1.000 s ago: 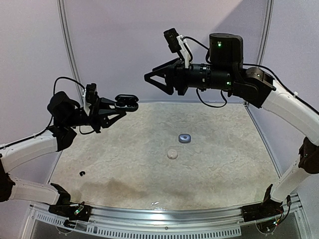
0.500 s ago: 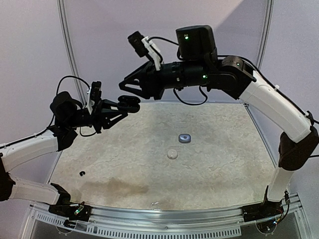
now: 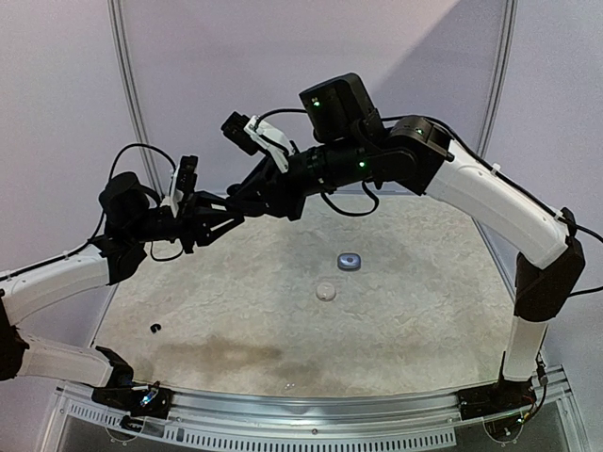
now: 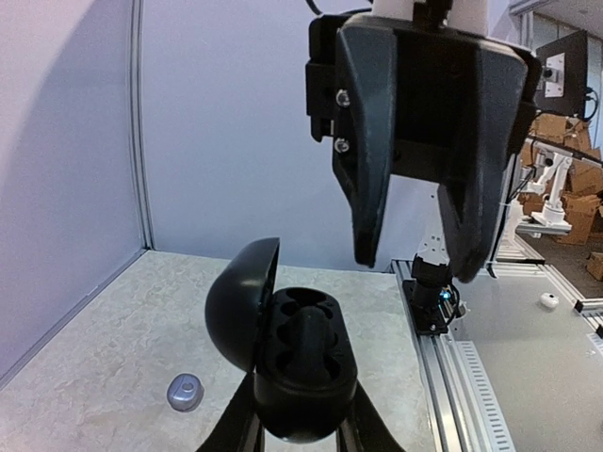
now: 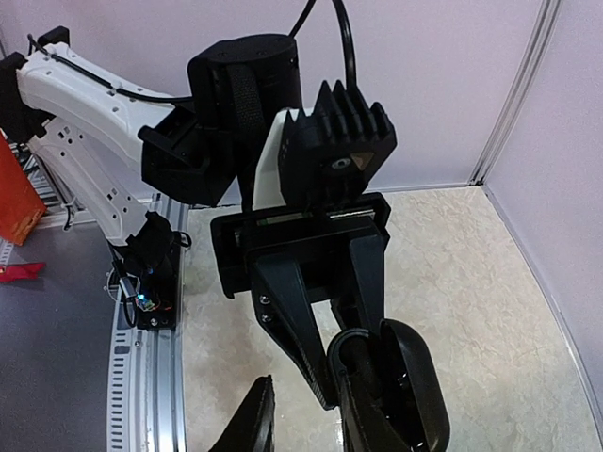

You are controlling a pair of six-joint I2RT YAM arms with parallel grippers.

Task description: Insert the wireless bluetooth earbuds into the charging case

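The left gripper (image 3: 226, 209) is clamped on the black charging case (image 4: 301, 367) and holds it up in the air. The case sits between its two fingers, with the lid (image 4: 240, 301) swung open to one side. Whether a bud already sits in the wells I cannot tell, as they are too dark. The right gripper (image 4: 415, 266) hangs just above the case with its jaws apart, and I see nothing between them. The only thing that looks like one of the earbuds is a small black speck (image 3: 154, 328) on the table (image 3: 405, 320), far below both pairs of jaws and well apart from them. A grey pebble-shaped thing (image 4: 186, 392) also lies down there.

I think the danger is contact between the two grippers. If the right fingers descend a little off line, they can knock the lid shut or push the case out of the left jaws, which seem to grip only its lower part. Also, empty jaws cannot put any bud in
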